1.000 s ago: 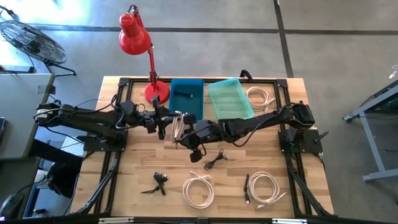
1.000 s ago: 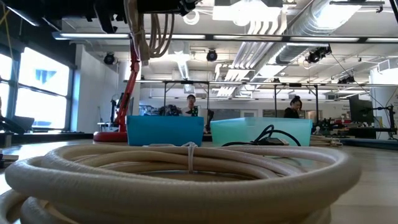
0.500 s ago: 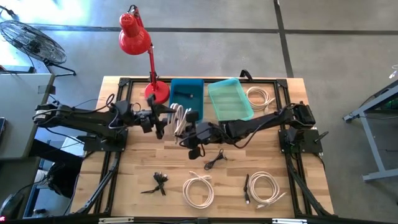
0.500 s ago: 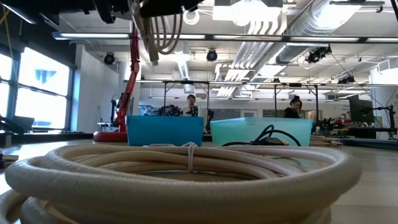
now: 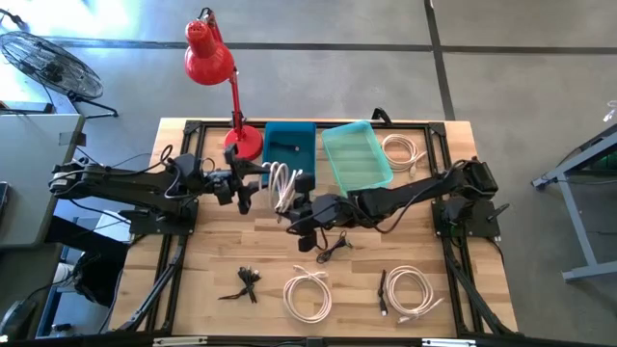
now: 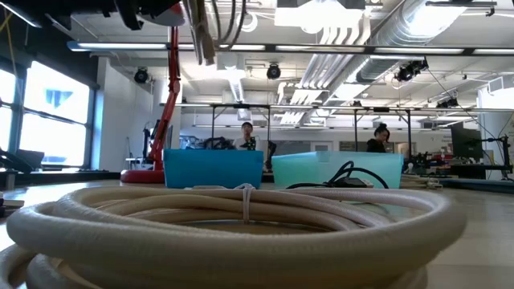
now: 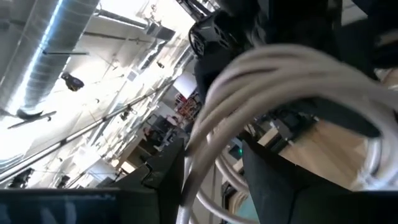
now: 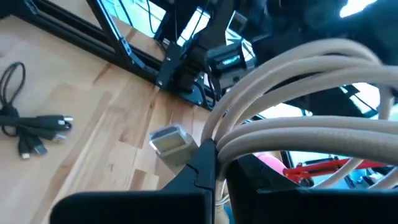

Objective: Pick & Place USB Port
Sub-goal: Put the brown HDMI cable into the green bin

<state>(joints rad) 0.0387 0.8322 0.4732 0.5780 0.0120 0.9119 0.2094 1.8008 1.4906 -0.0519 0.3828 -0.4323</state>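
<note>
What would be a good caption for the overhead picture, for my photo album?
Two robot arms meet over a wooden table, the right claw gripping a white cable coil beside the blue bin.

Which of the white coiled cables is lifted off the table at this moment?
The white coiled cable between the two grippers, beside the dark blue bin; right gripper clamps it, while the others lie flat on the wooden table.

Smooth rubbery cable [image 5: 281, 180], wooden table [image 5: 202, 280]
</note>
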